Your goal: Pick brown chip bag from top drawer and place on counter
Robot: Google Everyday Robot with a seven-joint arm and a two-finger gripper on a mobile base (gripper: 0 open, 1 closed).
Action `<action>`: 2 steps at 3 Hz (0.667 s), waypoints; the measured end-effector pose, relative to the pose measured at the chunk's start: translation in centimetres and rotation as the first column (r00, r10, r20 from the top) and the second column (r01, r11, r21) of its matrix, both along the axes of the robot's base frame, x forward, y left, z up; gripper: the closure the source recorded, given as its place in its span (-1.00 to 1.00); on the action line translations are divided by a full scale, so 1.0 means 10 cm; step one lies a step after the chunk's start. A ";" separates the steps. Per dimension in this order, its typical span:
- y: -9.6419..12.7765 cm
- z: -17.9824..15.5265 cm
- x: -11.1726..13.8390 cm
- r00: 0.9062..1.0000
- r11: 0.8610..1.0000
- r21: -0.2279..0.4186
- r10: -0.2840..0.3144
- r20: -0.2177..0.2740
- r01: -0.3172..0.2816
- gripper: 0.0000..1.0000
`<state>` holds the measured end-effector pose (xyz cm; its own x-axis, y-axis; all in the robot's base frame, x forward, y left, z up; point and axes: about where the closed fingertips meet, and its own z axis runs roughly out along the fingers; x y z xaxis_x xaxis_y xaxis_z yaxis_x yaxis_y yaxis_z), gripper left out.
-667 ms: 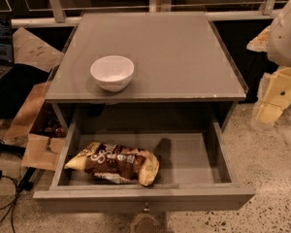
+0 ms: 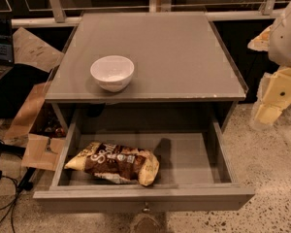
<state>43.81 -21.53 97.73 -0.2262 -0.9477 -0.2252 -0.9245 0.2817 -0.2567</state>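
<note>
The brown chip bag (image 2: 115, 163) lies flat in the left half of the open top drawer (image 2: 194, 154), its tan end pointing left. The drawer's small metal knob (image 2: 146, 208) shows on its front. The grey counter (image 2: 184, 57) sits above the drawer. My gripper (image 2: 266, 111) hangs on the pale yellow and white arm at the right edge, beside the cabinet's right side. It is well away from the bag and outside the drawer.
A white bowl (image 2: 112, 72) stands on the counter's front left. Cardboard boxes (image 2: 36, 130) and cables (image 2: 0, 178) lie on the floor to the left. A rail and dark panels run behind the counter. Speckled floor lies to the right.
</note>
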 end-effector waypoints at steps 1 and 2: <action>0.09 -0.12 -0.04 0.998 0.993 0.103 -0.053 0.022 0.051 -1.00; 0.20 -0.33 0.05 0.995 0.958 0.280 -0.080 0.055 0.061 -1.00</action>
<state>44.34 -19.56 94.41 -0.2665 -0.8280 -0.4933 -0.8835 0.4144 -0.2183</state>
